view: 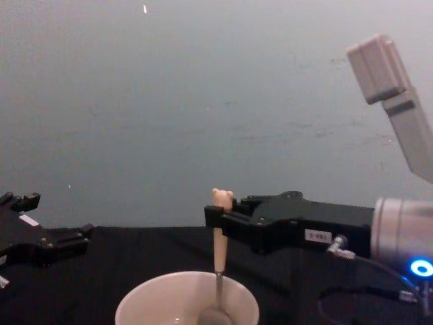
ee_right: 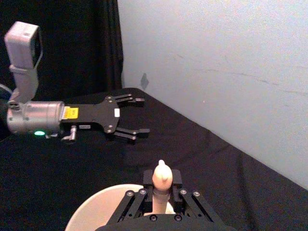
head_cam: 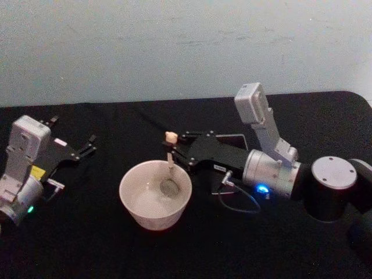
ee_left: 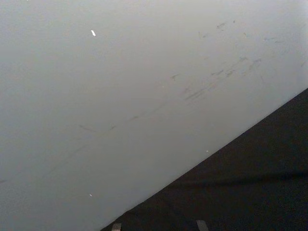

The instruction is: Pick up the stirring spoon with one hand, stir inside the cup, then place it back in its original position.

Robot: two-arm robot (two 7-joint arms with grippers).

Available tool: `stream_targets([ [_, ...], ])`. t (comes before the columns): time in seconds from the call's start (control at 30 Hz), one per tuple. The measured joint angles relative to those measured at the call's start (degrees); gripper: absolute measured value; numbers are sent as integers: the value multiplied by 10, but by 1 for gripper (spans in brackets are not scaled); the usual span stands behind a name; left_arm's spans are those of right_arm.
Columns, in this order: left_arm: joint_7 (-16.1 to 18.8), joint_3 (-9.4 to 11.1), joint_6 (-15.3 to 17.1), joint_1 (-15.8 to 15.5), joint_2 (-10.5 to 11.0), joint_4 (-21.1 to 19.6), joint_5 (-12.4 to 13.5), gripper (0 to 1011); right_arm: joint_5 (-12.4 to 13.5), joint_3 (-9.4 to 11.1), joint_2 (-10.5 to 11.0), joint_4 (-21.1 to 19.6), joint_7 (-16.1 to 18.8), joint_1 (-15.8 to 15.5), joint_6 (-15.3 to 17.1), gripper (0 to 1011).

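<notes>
**State.** The right gripper (head_cam: 174, 150) reaches in from the right, level over the far rim of the cup (head_cam: 131, 174). Its jaws are clamped on the beige handle of the spoon (head_cam: 170, 168), just below the bear head. The spoon hangs upright, with its metal bowl down inside the cup near the centre. Whether it touches the bottom cannot be told. The left gripper (head_cam: 72, 133) lies parked at the left of the tabletop (head_cam: 87, 244), well apart from the cup, jaws apart and empty.

**Step in hand.** Judged from this position, the stirring step is under way and the return to the tray (head_cam: 235, 140) is not yet done. The flat dark tray lies beneath the right gripper, partly hidden by it.

**Handling.**
- The spoon appears light, stiff and thin. The handle is the correct grasp point: it is thicker and looks less slick than the metal neck.
- A thin handle in flat jaws may pivot, so side loads should be kept low.
- The cup looks rigid and breakable and stands loose. Pressing the spoon against its wall could slide or tip it.
- The tray is flat, so the spoon should be laid down on it.

**Count.** One spoon, one cup, one tray, two grippers.
</notes>
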Motion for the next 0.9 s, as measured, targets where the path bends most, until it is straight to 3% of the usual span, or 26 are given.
stream_targets([
  [0.53, 0, 0, 0, 0, 0, 0, 0, 1001, 39, -3, 37, -75, 27, -40, 15, 213],
  [0.77, 0, 0, 0, 0, 0, 0, 0, 1001, 46, -14, 38, -86, 29, -41, 19, 213],
  [0.9, 0, 0, 0, 0, 0, 0, 0, 1001, 45, -24, 26, -78, 20, -31, 21, 213],
])
